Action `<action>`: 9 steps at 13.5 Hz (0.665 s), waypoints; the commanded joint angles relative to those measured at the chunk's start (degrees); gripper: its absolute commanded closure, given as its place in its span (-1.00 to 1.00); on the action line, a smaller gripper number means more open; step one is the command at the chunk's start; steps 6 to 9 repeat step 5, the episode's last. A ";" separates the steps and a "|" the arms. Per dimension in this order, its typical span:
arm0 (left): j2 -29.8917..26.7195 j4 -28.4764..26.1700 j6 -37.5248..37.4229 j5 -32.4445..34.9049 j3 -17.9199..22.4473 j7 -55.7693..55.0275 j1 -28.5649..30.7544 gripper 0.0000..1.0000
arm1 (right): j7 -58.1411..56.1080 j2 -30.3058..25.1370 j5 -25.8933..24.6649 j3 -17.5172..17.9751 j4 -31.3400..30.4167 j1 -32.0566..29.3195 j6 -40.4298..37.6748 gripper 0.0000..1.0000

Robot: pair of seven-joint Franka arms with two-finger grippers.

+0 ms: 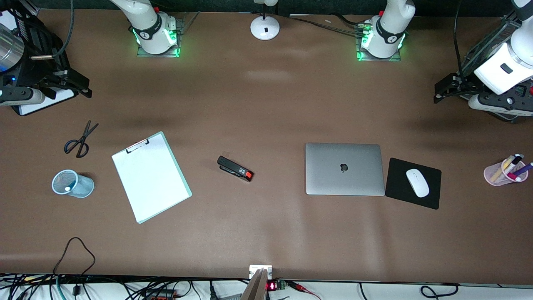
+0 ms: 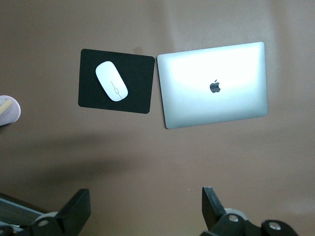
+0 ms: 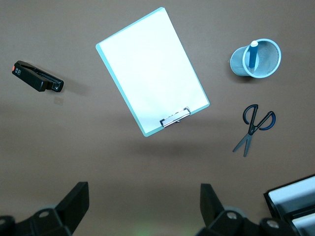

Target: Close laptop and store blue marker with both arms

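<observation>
Fingers of the left gripper (image 2: 145, 209) are spread wide and hold nothing; the unit hangs over bare table at the left arm's end. Fingers of the right gripper (image 3: 142, 206) are likewise spread and empty, over bare table at the right arm's end. Both arms wait raised.

One laptop (image 1: 344, 168) lies shut and flat on the table (image 1: 266, 104), lid logo up, toward the left arm's end. Just beside it, one black mouse pad (image 1: 429, 200) carries one white mouse (image 1: 417, 182). Nearer the table's end stands one pink cup (image 1: 493, 175) of assorted markers.

One blue marker (image 3: 252, 54) stands upright in one blue mesh cup (image 1: 74, 183) at the right arm's end, pale end up. One pair of scissors (image 1: 79, 141) lies near that cup, farther from the front camera. One clipboard (image 1: 150, 176) lies beside the cup, and one black stapler (image 1: 235, 168) rests between the clipboard and the laptop.
</observation>
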 commanded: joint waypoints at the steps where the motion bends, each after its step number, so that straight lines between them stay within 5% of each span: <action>1: -0.07 0.43 -0.58 -0.28 0.89 0.26 -0.61 -1.00 | -0.11 0.29 -0.37 -0.19 0.90 0.23 -0.99 -1.00; 9: 0.11 0.43 -0.58 -0.28 0.89 -0.53 0.18 -1.00 | -0.11 0.20 -0.37 -0.27 0.90 -0.04 -1.51 -1.00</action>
